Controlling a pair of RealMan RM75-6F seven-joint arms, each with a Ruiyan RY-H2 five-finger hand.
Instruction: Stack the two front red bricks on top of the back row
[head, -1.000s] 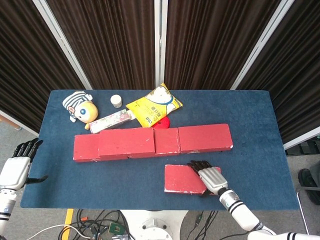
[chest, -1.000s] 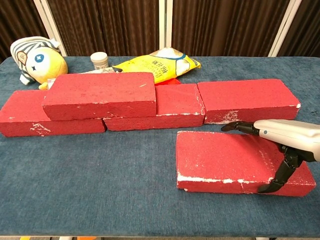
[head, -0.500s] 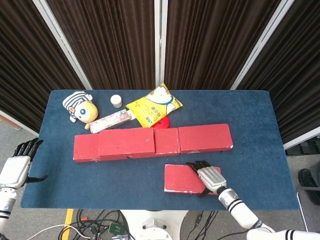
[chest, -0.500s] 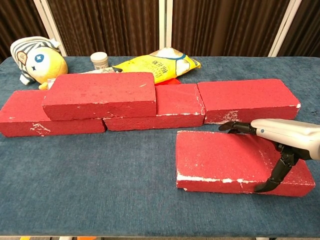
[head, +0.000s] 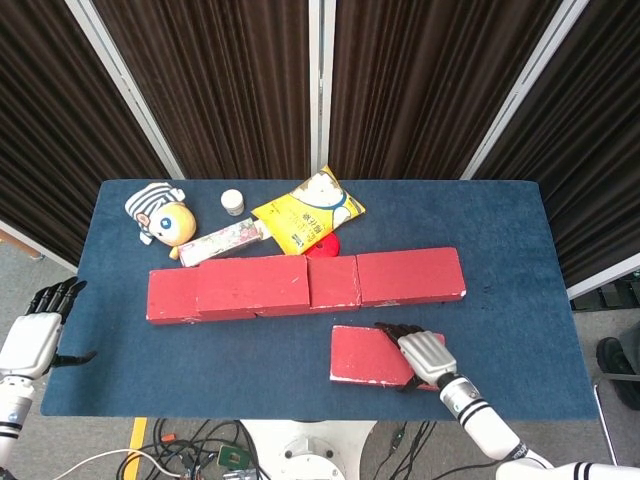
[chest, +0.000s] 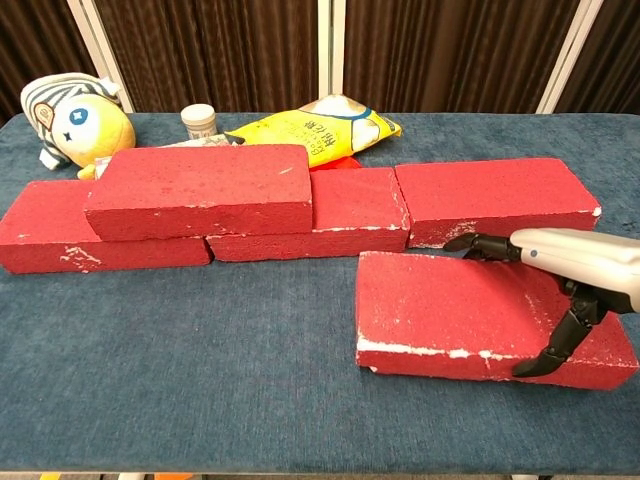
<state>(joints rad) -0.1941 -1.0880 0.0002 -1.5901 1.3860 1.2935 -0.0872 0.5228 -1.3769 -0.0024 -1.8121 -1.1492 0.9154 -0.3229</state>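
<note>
Red bricks (chest: 490, 318) with white chipped edges, dark blue tablecloth (head: 500, 230), yellow snack bag (head: 308, 209) with white and blue print, yellow plush toy (head: 160, 213) in black-and-white striped cap, white jar (head: 232, 202), possibly floral pink-and-white box (head: 222, 241), silver-and-black right hand (chest: 565, 280), black-fingered left hand (head: 38, 325) at eight o'clock.

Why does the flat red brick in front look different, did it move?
Yes. The flat red front brick, gripped by the right robot hand, slid slightly right and tilted, judged against the fixed back row of red bricks.

Rough matt red bricks (chest: 470, 315), napped cloth table (chest: 200, 340)
</note>
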